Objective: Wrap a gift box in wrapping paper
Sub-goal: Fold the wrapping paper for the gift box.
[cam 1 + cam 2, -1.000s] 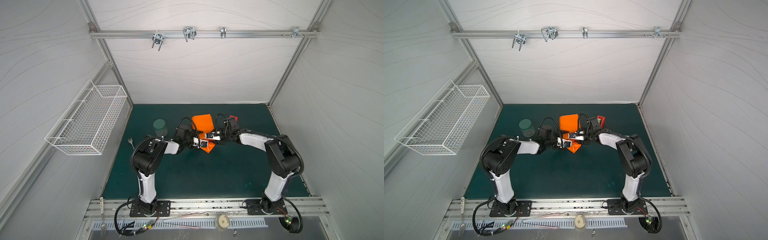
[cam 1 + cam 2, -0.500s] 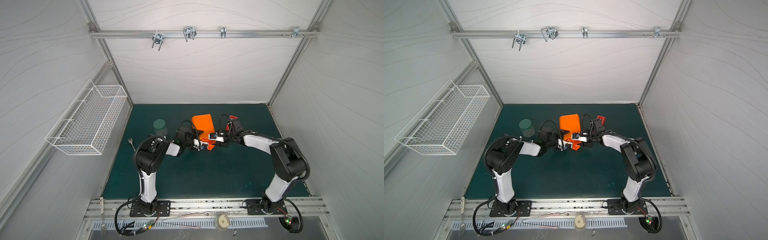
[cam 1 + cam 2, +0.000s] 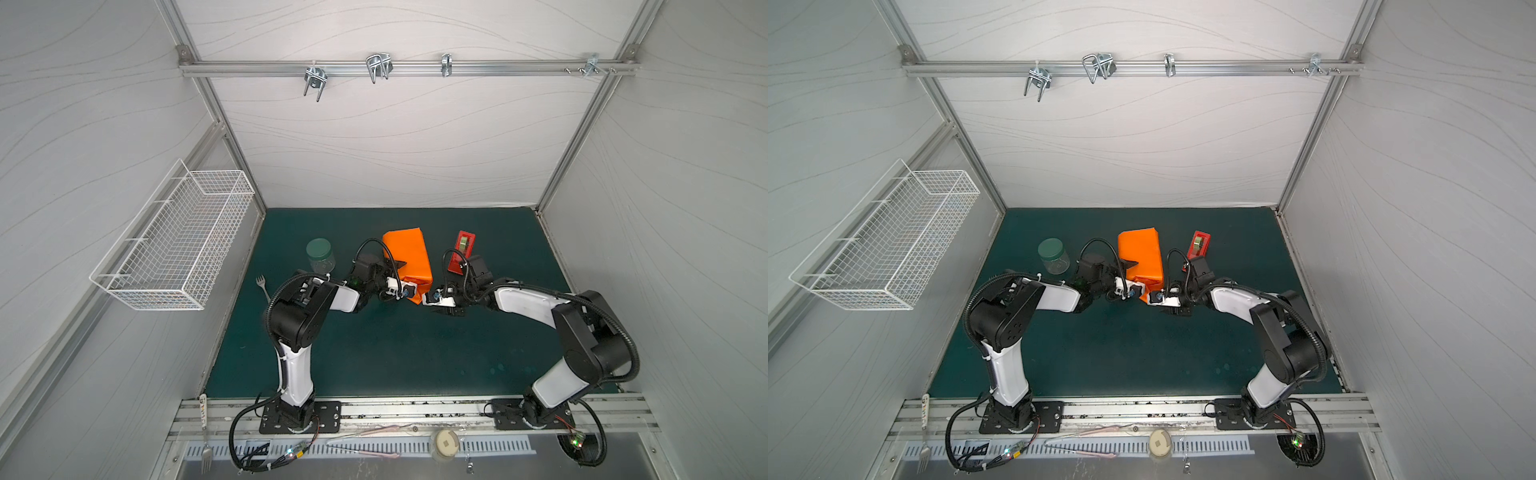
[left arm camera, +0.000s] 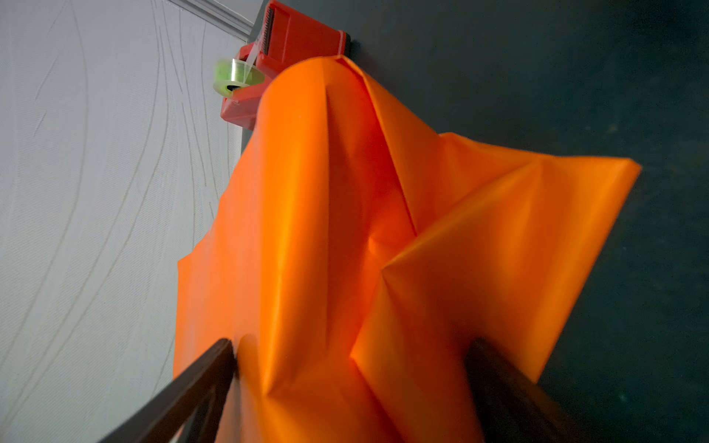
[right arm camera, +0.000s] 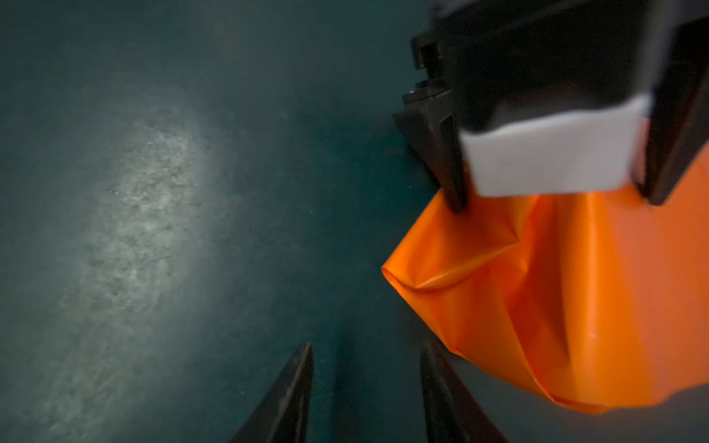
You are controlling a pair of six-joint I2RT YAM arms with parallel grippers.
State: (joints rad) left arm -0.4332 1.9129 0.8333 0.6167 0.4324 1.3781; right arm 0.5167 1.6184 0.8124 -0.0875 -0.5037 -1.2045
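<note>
The orange wrapping paper (image 3: 406, 255) (image 3: 1139, 255) lies folded into a long package on the green mat; the gift box is hidden inside it. At the package's near end my left gripper (image 3: 405, 289) (image 4: 353, 356) is open wide, its jaws straddling the creased loose paper (image 4: 345, 230). One finger (image 4: 218, 364) sits at the paper's edge. My right gripper (image 3: 428, 298) (image 5: 366, 356) is open beside the same end, with only mat between its fingers. The paper's corner (image 5: 479, 287) lies next to one fingertip (image 5: 431, 364).
A red tape dispenser (image 3: 463, 249) (image 4: 295, 42) stands just right of the package, behind my right wrist. A green-lidded jar (image 3: 320, 253) and a fork (image 3: 262, 284) lie left of my left arm. A wire basket (image 3: 178, 245) hangs on the left wall.
My right gripper has pulled back off the paper toward the near side and narrowed a little. My left gripper has opened wider around the paper's end.
</note>
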